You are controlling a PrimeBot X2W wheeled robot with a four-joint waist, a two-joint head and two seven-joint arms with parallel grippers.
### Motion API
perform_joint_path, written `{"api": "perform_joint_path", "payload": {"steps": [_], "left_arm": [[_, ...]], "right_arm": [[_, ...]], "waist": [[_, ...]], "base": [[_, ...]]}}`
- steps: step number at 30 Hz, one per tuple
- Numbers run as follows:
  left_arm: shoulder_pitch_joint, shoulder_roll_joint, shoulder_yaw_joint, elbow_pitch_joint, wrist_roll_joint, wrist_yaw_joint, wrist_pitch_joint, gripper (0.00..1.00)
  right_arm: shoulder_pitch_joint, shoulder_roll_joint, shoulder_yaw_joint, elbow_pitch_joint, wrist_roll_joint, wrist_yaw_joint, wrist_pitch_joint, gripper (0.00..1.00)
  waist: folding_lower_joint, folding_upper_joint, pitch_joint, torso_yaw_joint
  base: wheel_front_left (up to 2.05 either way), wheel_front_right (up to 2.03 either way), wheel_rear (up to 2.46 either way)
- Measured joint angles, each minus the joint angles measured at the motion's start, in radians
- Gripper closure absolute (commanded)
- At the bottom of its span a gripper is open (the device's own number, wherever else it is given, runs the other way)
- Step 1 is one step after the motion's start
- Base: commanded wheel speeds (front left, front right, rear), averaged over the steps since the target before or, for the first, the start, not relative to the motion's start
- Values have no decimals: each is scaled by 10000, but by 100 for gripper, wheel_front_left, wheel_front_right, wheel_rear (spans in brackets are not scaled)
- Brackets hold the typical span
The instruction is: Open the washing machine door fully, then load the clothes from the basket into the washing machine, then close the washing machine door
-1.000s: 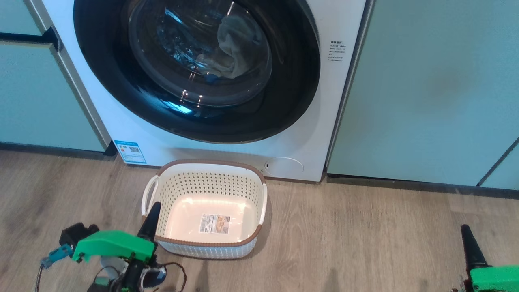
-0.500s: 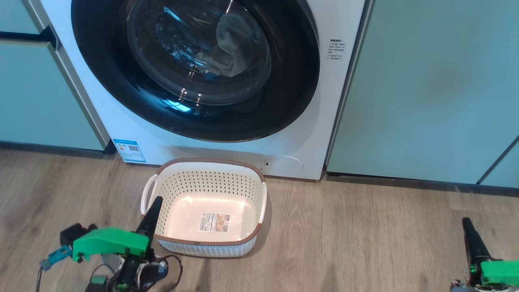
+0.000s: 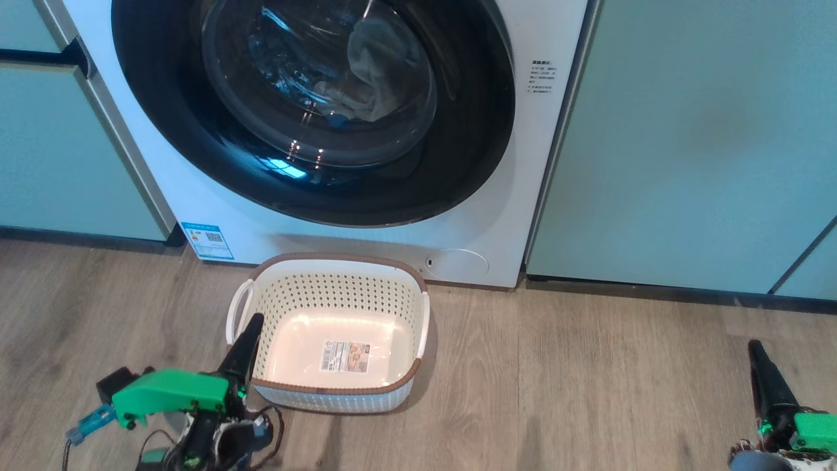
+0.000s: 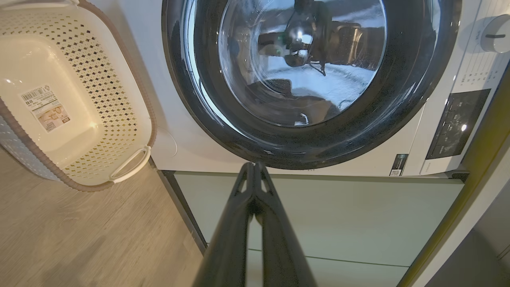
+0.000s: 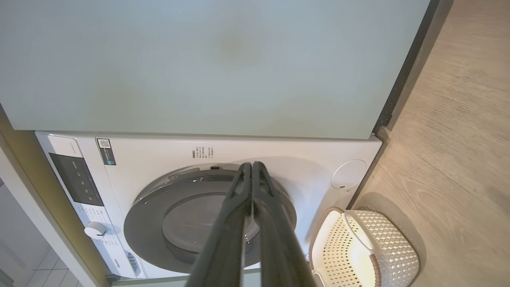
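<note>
Basket [image 3: 337, 265] sits empty just in front of the washing machine [image 3: 216, 203], clothes [image 3: 373, 72] behind its shut door [image 3: 314, 111], so my left pincer [image 3: 255, 322] and right pincer [image 3: 756, 347], both pressed together and empty, hang clear of the machine since the job looks done.

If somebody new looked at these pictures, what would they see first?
Probably the big round washing machine door with its shiny black rim and bulging glass, shut, at the top of the head view; a pale cloth shows behind the glass. Next, the small cream holey plastic basket with a brown rim, on the wooden floor just before the machine, with only a label inside.
</note>
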Motion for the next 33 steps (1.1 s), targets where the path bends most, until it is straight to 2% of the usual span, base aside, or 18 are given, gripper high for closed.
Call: {"api": "perform_joint_path", "payload": {"steps": [11, 33], "left_arm": [[-1, -109, 132, -330, -1099, 0, 345, 100], [0, -125, 184, -360, -1151, 0, 345, 100]], "right_arm": [[-216, -4, -86, -113, 1260, 0, 353, 100], [-216, -4, -90, -117, 1289, 0, 353, 100]], "waist": [[0, 0, 50, -18], [0, 0, 49, -18]], "base": [[0, 0, 0], [0, 0, 0]]}}
